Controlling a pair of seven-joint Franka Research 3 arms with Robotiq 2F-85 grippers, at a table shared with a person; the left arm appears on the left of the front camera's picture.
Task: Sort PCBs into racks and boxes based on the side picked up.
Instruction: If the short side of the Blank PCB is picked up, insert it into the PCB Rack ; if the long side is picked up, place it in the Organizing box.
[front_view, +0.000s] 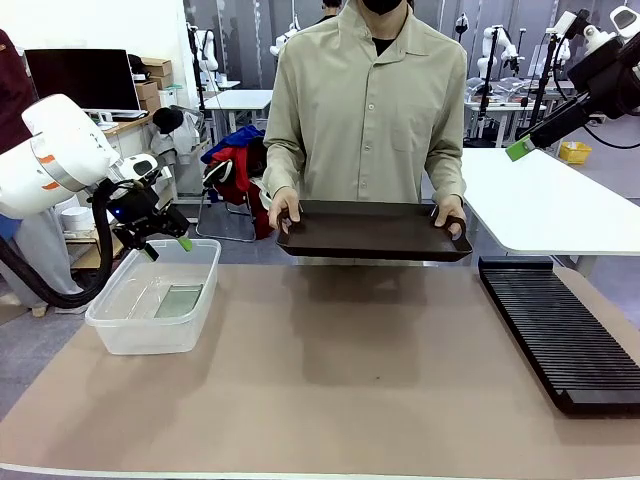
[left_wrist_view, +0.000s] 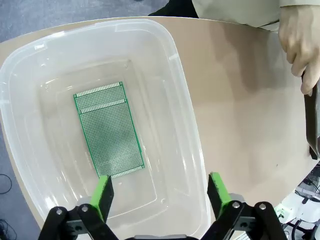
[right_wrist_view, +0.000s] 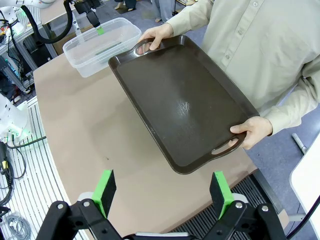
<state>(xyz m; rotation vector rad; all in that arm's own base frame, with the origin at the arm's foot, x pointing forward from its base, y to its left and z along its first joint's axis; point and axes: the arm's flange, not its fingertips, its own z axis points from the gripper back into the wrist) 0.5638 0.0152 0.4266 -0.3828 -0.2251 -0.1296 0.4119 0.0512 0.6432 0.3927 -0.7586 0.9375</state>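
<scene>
Green PCB (left_wrist_view: 108, 129) in clear tub (left_wrist_view: 182, 100)

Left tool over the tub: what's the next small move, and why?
Probably lift the left tool straight up, clear of the clear tub. It hangs open and empty above it, and a PCB already lies flat on the tub's floor, so nothing is left to release.

My left wrist view crops the tub (left_wrist_view: 185, 110) at its left and bottom edges; rack (front_view: 560, 330) runs past the front view's right edge.
</scene>
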